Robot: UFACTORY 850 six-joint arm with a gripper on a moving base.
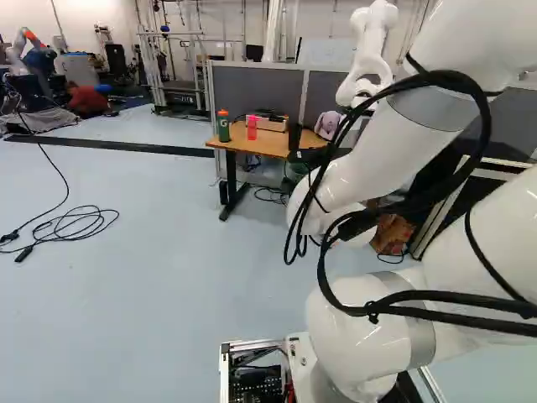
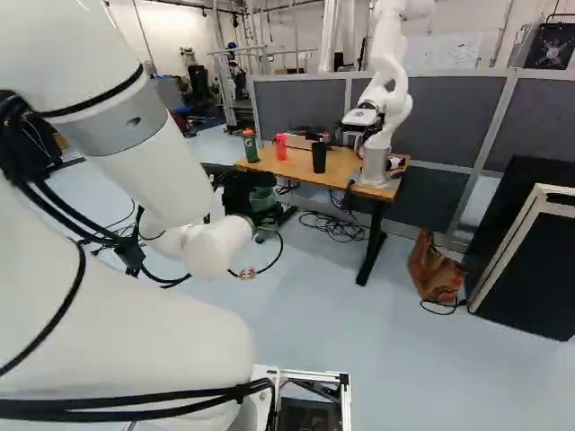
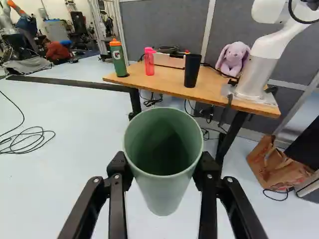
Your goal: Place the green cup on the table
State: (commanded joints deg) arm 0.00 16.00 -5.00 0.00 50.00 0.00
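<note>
The gripper (image 3: 163, 168) is clamped on the green cup (image 3: 162, 194). The table (image 2: 296, 165) lies well ahead, upper middle of the right base view.

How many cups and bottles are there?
4: the green cup, held in the hand; on the table, a green bottle, a pink bottle and a black cup. Others may be hidden.

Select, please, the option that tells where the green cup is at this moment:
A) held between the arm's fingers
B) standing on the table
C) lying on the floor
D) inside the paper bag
A: the green cup sits between the two fingers, one on each side, with the table beyond it.
</note>
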